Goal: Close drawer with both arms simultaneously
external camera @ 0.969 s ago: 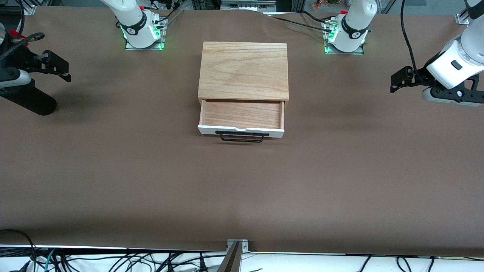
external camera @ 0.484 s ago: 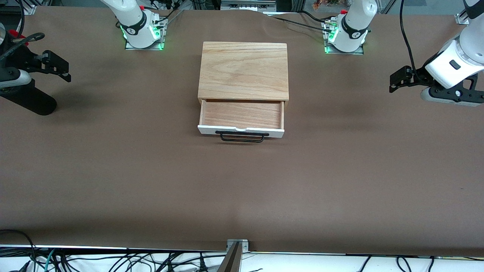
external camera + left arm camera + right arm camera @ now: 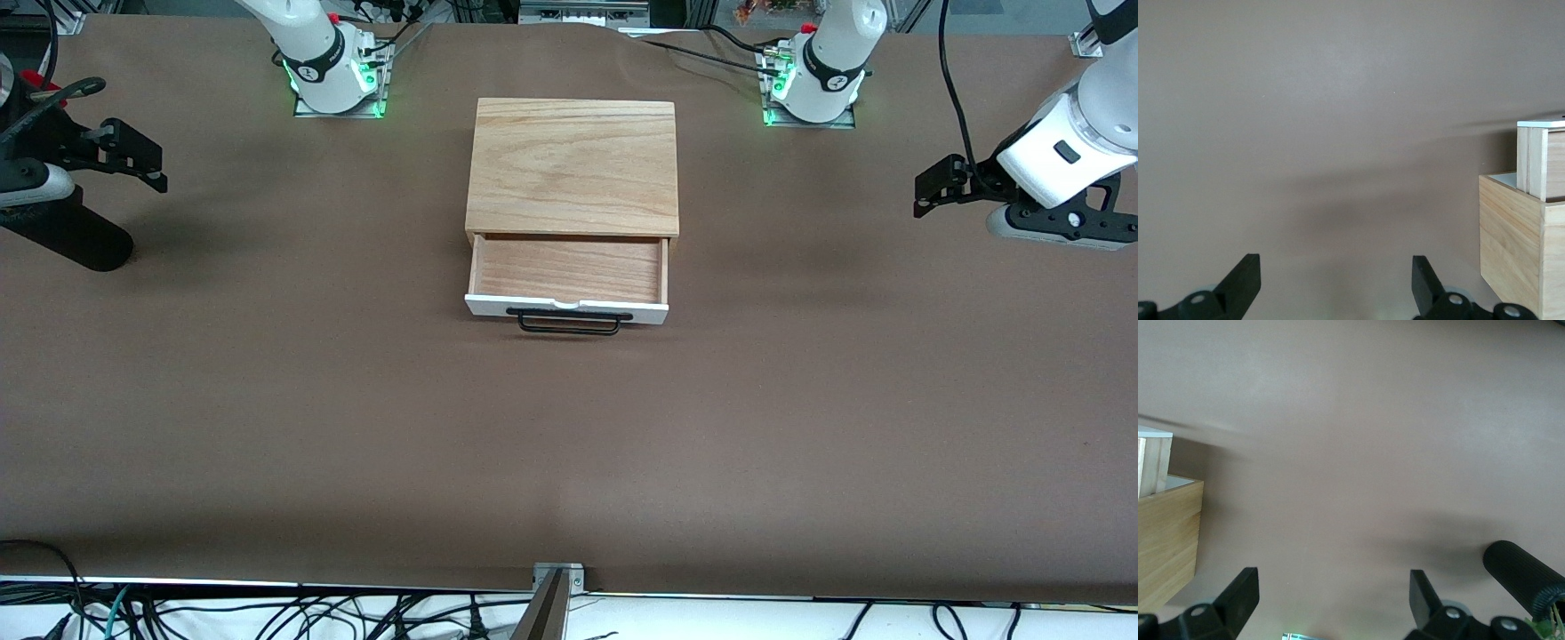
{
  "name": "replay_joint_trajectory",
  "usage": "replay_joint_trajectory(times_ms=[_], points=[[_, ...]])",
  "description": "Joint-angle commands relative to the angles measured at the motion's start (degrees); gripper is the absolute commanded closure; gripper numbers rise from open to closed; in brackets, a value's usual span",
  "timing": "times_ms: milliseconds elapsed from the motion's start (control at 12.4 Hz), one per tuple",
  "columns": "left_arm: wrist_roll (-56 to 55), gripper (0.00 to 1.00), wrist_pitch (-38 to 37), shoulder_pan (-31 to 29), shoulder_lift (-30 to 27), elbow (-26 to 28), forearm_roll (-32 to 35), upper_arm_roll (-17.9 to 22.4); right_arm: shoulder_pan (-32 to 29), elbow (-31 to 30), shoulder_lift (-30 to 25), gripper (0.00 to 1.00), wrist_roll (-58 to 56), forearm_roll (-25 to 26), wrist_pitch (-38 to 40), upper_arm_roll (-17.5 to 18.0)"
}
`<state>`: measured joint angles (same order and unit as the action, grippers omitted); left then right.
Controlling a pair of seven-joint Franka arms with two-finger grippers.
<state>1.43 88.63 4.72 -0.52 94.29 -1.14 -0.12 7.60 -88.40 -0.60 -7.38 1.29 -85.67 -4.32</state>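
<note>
The drawer [image 3: 569, 271] stands pulled out of its oak box [image 3: 571, 164] in the middle of the table, toward the front camera. Its white front panel [image 3: 566, 308] carries a black wire handle [image 3: 569, 323], and the tray is empty. My left gripper [image 3: 933, 187] hangs open over bare table at the left arm's end, well apart from the box. In the left wrist view [image 3: 1336, 283] the box [image 3: 1511, 247] and the drawer's side [image 3: 1537, 160] show at the edge. My right gripper [image 3: 158, 169] hangs open at the right arm's end, also apart; the right wrist view [image 3: 1333, 597] shows the box [image 3: 1165, 540].
The table [image 3: 569, 444] is covered in brown paper. A black ribbed cylinder [image 3: 67, 236] sits by my right hand and shows in the right wrist view [image 3: 1521, 577]. The arm bases [image 3: 333, 80] [image 3: 811, 84] stand at the table's edge away from the front camera.
My left hand has shifted slightly toward the box. The right arm and the drawer have not moved.
</note>
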Motion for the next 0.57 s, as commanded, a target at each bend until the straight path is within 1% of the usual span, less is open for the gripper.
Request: replay_joint_trajectory(times_ms=[0,484], points=[[-0.38,0.00,-1.44,-0.33,0.69,-1.83,-0.18,-0.32,-0.12,-0.02,-0.37,0.00,-0.09,0.46,0.68,0.10],[-0.64,0.00,-2.14,-0.33,0.69,-1.83,-0.18,-0.23,-0.12,-0.02,-0.37,0.00,-0.09,0.55,0.68,0.10]])
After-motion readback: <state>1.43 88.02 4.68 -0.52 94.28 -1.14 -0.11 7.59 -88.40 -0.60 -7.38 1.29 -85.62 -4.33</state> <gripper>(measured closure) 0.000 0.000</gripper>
